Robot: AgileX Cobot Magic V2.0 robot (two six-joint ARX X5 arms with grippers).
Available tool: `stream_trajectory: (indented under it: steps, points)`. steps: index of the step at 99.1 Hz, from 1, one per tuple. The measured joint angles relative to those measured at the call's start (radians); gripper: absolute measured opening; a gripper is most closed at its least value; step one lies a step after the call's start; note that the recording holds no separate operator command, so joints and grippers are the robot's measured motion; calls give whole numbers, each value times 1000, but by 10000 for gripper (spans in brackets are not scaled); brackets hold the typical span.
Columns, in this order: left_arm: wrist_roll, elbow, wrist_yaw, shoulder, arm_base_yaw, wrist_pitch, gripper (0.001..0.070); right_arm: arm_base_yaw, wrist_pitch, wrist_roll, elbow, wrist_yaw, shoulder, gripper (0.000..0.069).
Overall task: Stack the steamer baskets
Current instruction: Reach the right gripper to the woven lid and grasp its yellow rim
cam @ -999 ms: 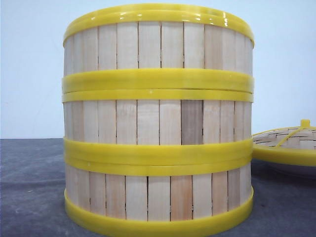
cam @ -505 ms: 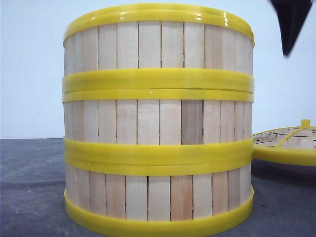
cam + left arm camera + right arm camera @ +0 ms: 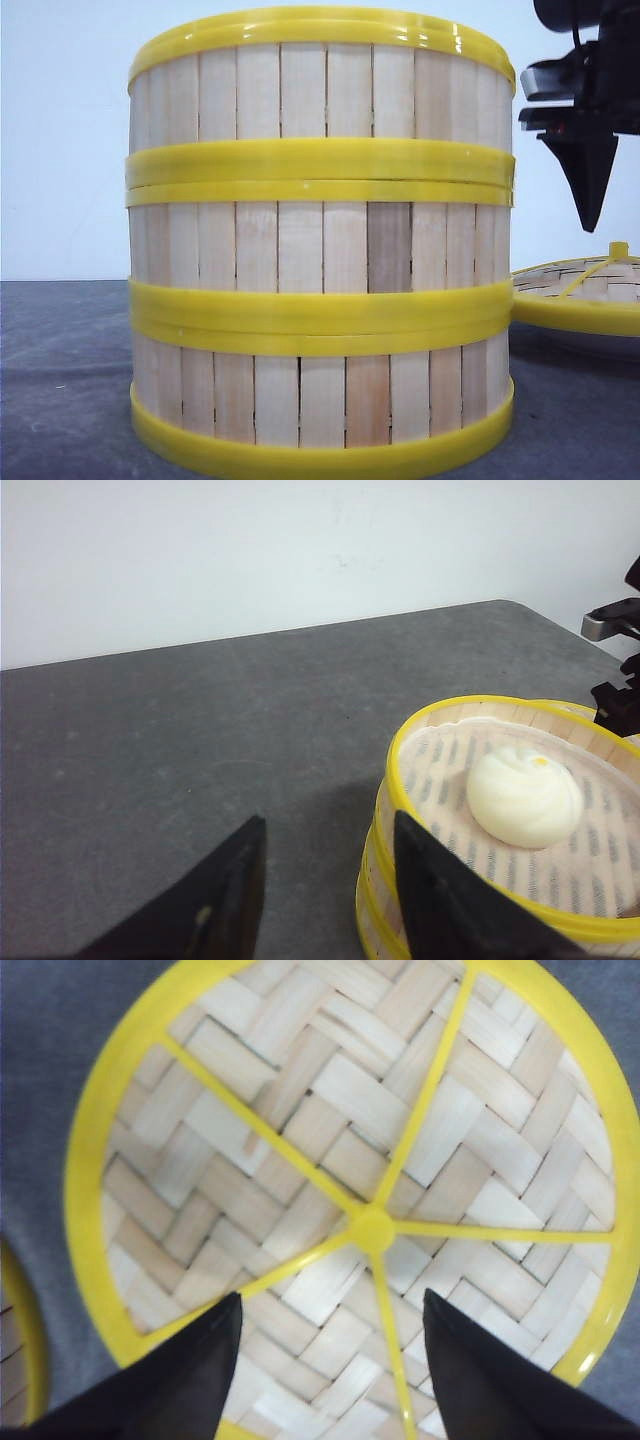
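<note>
Right fingers (image 3: 330,1360) apart above woven lid (image 3: 350,1190); steamer baskets (image 3: 320,240) stacked.

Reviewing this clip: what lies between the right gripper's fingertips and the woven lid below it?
Nothing. The front view shows only bare wall between the right gripper and the woven lid.

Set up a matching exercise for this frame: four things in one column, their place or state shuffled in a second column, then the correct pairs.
Things:
1. steamer baskets
2. bun
3. woven lid
4. left tool

Places or states:
A. open, beside the stack, holding nothing
B. stacked three high
C. on the table, directly below the open right tool
D. in the top basket

Pairs: 1-B, 2-D, 3-C, 4-A
</note>
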Motion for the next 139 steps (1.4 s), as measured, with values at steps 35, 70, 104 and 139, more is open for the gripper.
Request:
stream_trajectory:
  steps: [35, 70, 104, 139]
  points:
    - [1, 0, 0, 0, 0, 0, 233, -39, 61, 0, 0, -32, 21, 263]
    - [4, 0, 0, 0, 0, 4, 233, -46, 66, -3, 0, -72, 56, 247]
    - [4, 0, 0, 0, 0, 4, 233, -52, 66, -6, 0, -68, 75, 128]
    - [16, 0, 0, 0, 0, 4, 233, -52, 66, -10, 2, -63, 75, 57]
